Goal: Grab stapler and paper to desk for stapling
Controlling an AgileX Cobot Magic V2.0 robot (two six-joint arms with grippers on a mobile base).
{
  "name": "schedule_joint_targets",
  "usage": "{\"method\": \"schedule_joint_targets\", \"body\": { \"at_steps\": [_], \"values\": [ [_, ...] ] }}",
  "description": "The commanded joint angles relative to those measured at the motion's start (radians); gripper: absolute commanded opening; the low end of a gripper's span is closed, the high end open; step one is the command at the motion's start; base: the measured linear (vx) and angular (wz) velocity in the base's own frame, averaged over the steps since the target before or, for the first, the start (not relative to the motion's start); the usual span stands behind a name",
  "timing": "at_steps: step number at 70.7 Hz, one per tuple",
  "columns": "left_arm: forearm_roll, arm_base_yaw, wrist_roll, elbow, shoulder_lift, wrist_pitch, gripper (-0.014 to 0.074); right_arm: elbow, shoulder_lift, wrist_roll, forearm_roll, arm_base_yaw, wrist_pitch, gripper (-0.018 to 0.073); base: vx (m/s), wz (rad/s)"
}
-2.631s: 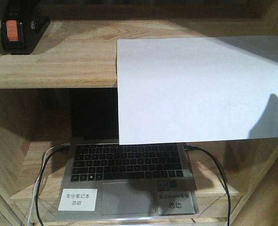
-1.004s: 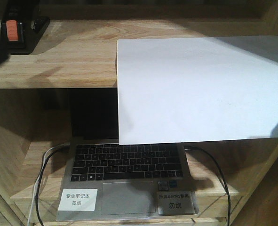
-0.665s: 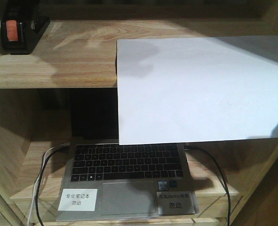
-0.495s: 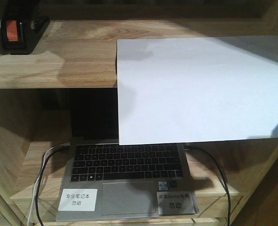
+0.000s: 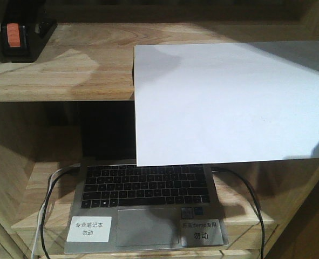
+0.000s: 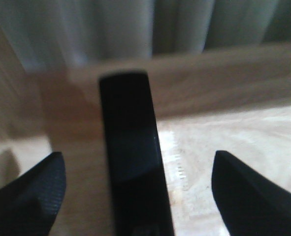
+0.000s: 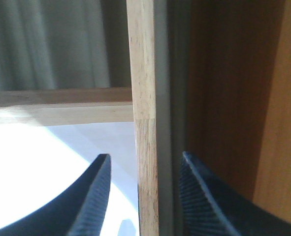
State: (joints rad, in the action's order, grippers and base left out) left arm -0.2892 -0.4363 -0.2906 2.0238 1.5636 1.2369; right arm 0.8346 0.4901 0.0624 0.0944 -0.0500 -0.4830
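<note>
Stapler (image 5: pixel 21 36) sits in the upper left on the wooden shelf (image 5: pixel 67 75), the left gripper (image 6: pixel 135 164) spread wide on either side of it, while the paper (image 5: pixel 229 102) overhangs the shelf edge at right, the right gripper (image 7: pixel 145 164) parted beside it.

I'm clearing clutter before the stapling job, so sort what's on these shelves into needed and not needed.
Needed:
- the stapler, far left on the upper shelf
- the paper, overhanging that shelf's front edge

Just lying about:
- the laptop, open on the level below
- the two white labels on the laptop's front corners
</note>
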Motion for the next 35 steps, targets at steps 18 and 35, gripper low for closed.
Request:
{"method": "schedule_joint_targets", "body": {
  "at_steps": [18, 35],
  "values": [
    [0.042, 0.024, -0.038, 0.031, 0.043, -0.039, 0.0571, 0.031, 0.013, 0.003, 0.002, -0.003, 0.075, 0.0309, 0.0, 0.0],
    [0.038, 0.041, -0.034, 0.031, 0.051, -0.016, 0.0551, 0.031, 0.013, 0.003, 0.002, -0.003, 0.075, 0.0309, 0.0, 0.0]
  ]
}}
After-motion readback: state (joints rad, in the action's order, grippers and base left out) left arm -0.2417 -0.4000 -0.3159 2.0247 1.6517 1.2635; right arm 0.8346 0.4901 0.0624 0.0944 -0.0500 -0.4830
